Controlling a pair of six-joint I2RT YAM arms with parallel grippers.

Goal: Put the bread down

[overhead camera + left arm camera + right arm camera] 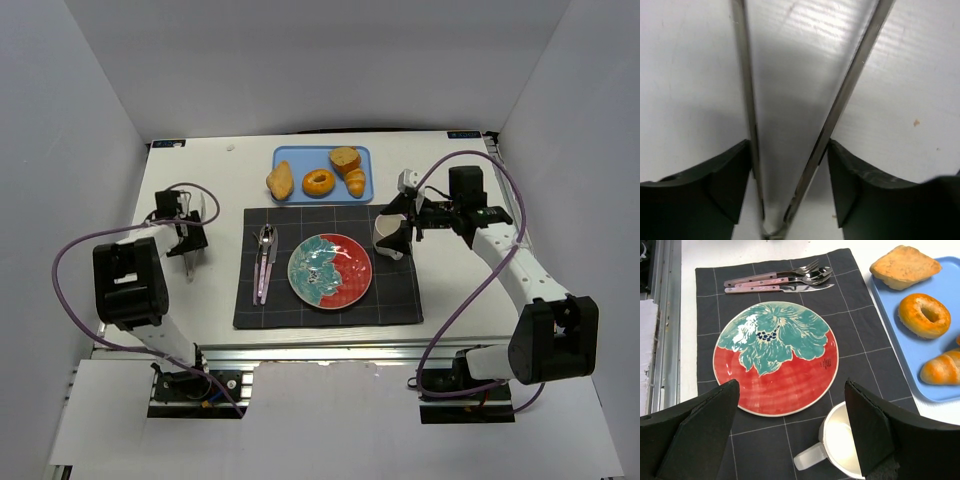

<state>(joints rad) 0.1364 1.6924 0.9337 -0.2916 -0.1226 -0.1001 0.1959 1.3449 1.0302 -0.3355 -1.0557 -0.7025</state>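
Observation:
The bread (355, 183), a small ridged golden croissant, lies at the right end of the blue tray (300, 157); the right wrist view shows the bread (942, 367) at its right edge. My left gripper (187, 240) is far from it, low over the white table at the left. Its fingers (840, 170) press both arms of metal tongs (840, 100). My right gripper (405, 232) stands open over the white mug (840, 440) on the dark mat, holding nothing. The red and teal plate (330, 270) is bare.
A doughnut (318, 183), an oval bun (280, 181) and a square bread piece (345, 158) share the tray. Cutlery (264, 262) lies on the mat's left side. White walls enclose the table on three sides.

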